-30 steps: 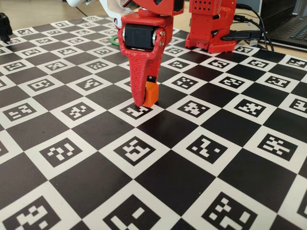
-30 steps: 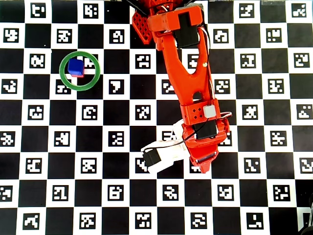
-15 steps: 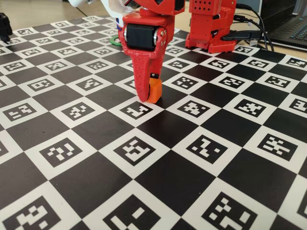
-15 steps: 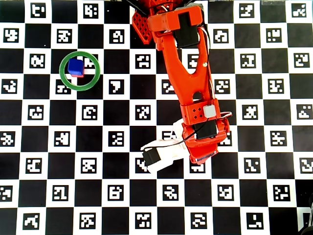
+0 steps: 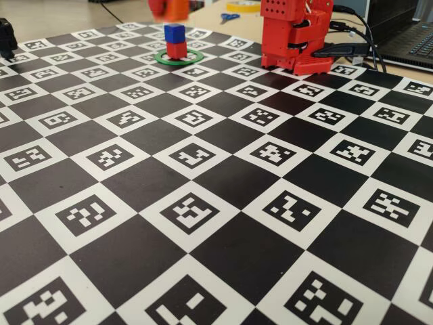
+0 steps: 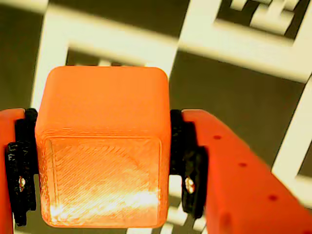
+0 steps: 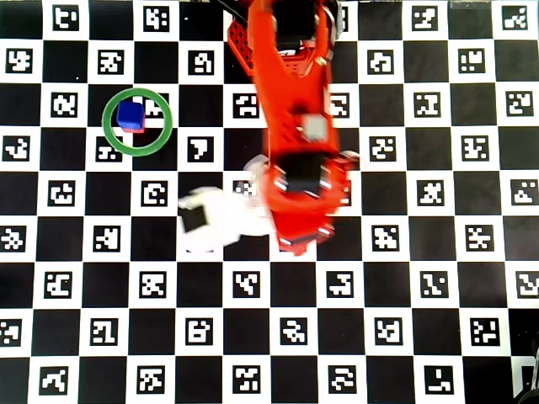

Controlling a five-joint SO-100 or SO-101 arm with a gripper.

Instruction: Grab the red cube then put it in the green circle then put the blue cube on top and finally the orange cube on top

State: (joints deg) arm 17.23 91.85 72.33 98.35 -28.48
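The orange cube [image 6: 102, 146] fills the wrist view, clamped between my gripper's [image 6: 103, 163] black pads [image 6: 189, 161], above the checkered board. In the fixed view the gripper [image 5: 167, 8] is a blurred orange shape at the top edge, above the stack. The blue cube [image 5: 174, 32] sits on the red cube [image 5: 176, 49] inside the green circle [image 5: 162, 59]. In the overhead view the blue cube [image 7: 129, 114] covers the red cube [image 7: 136, 130] in the upper left part of the green circle [image 7: 139, 154]. The gripper end [image 7: 200, 220] is a red-orange blur to its lower right.
The red arm [image 7: 290, 126] and its base [image 5: 294, 37] stand at the board's far edge. Scissors [image 5: 229, 17], a yellow tape roll [image 5: 243, 5], cables and a laptop [image 5: 413, 40] lie behind the board. A black object [image 5: 7, 37] stands at the far left.
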